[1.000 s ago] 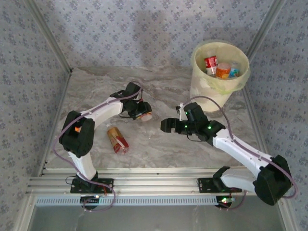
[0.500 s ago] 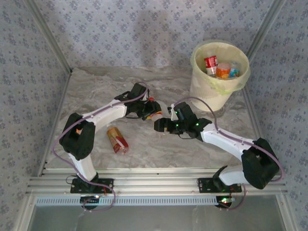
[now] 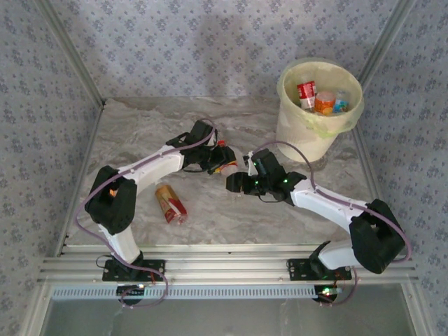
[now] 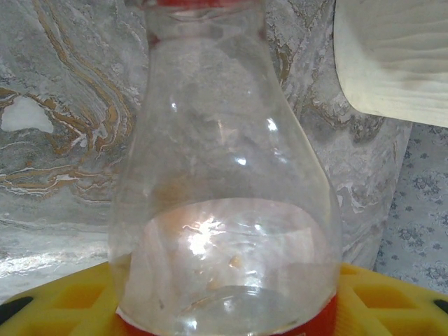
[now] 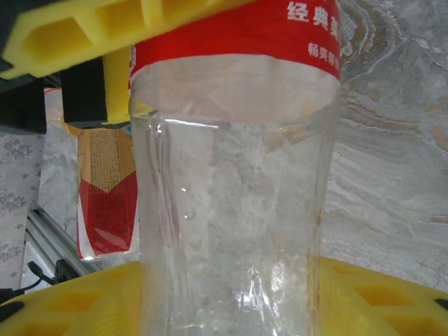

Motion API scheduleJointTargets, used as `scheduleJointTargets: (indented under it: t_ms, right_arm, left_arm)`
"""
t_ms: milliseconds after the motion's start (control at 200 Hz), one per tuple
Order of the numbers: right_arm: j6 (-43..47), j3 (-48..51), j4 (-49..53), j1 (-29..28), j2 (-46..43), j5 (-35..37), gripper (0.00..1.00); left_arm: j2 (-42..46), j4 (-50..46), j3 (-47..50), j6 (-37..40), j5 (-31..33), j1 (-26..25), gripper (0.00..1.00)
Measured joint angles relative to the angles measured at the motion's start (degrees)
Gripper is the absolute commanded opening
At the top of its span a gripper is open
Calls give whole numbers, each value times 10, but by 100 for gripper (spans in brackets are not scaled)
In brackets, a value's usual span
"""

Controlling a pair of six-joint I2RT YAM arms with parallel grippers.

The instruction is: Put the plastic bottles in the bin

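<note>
A clear plastic bottle (image 3: 227,169) with a red label hangs above the middle of the table, between both arms. My left gripper (image 3: 218,162) is shut on its label end, and the bottle's shoulder (image 4: 224,175) rises between its yellow pads (image 4: 56,301). My right gripper (image 3: 236,180) has its yellow pads (image 5: 392,294) against both sides of the bottle's lower body (image 5: 231,210). A brown bottle (image 3: 171,203) with a red and tan label lies on the table near the left arm. The bin (image 3: 283,91) stands at the far right with several bottles (image 3: 306,93) inside.
The cream wall of the bin (image 4: 392,63) shows at the upper right of the left wrist view. The lying bottle (image 5: 105,189) appears behind the held one in the right wrist view. Patterned walls and metal frame posts close in the table.
My left arm has carried the clear bottle to the right, toward the middle. My right arm has swung left to meet it, and its jaws have closed in around the bottle.
</note>
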State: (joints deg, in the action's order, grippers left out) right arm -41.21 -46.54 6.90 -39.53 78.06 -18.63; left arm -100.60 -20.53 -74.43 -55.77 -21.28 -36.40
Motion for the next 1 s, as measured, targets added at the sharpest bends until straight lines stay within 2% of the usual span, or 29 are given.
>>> scheduleJointTargets:
  t_ms: [220, 475, 715, 999]
  right_arm:
    - [0, 0, 3, 0, -2, 4, 53]
    - [1, 0, 19, -2, -25, 13, 53]
    - [8, 0, 59, 4, -70, 31, 53]
    - [44, 0, 172, 51, -188, 52, 53]
  left_arm:
    - [0, 3, 0, 2, -2, 0, 68]
    - [10, 11, -3, -9, -12, -1, 99]
    - [34, 7, -47, 44, -19, 8, 100]
    - [96, 19, -68, 187, -43, 20, 100]
